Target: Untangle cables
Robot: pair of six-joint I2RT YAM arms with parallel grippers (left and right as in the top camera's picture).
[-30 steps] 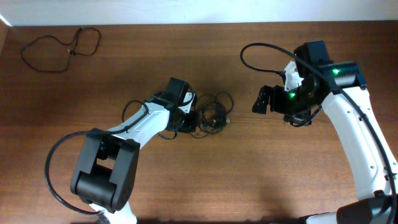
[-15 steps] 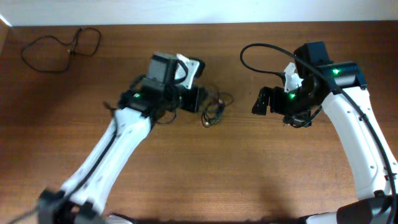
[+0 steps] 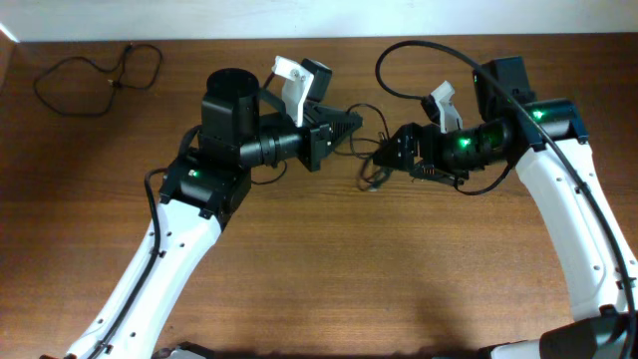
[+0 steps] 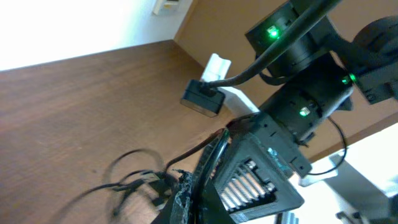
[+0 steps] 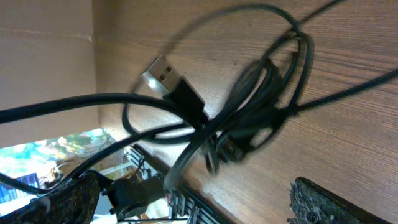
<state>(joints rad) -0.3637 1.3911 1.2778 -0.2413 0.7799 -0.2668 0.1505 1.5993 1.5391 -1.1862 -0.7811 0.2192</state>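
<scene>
My left gripper [image 3: 351, 122] is raised over the middle of the table and shut on a strand of the cables [image 3: 372, 170]. In the left wrist view the black strand runs between the closed fingertips [image 4: 186, 186], and loose loops [image 4: 134, 180] trail below over the wood. The knotted bundle [image 5: 249, 124] with a USB plug [image 5: 165, 74] hangs high above the tabletop. My right gripper [image 3: 397, 152] is just right of the bundle and open. Its two fingers [image 5: 323, 205] stand wide apart with the bundle ahead of them, not between them.
A separate thin black cable [image 3: 100, 75] lies in loose loops at the far left corner of the brown table [image 3: 319, 279]. The right arm's thick black cable [image 3: 399, 70] arcs above its wrist. The two grippers are close together.
My left arm rose and swung right, lifting the cable bundle off its earlier spot. My right gripper moved left toward the bundle and stayed open.
</scene>
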